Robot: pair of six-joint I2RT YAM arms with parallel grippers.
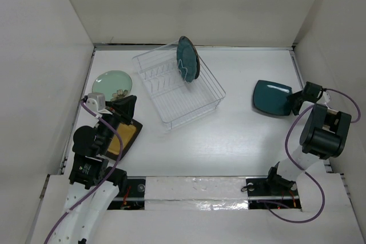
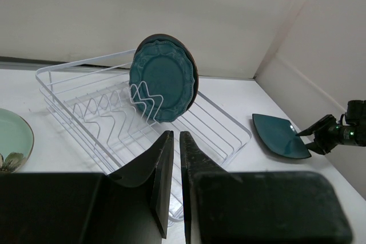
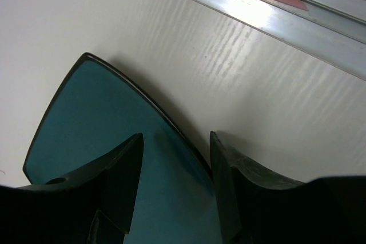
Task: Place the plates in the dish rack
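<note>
The dish rack (image 1: 191, 102) stands diagonally, a round dark teal plate (image 1: 187, 59) upright at its far end. The square teal plate (image 1: 271, 96) lies right, the mint plate (image 1: 110, 81) left.

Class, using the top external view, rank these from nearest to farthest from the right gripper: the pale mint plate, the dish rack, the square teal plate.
From the right gripper:
1. square teal plate, right at its fingertips on the right side.
2. dish rack, mid-table.
3. pale mint plate, far left side.
</note>
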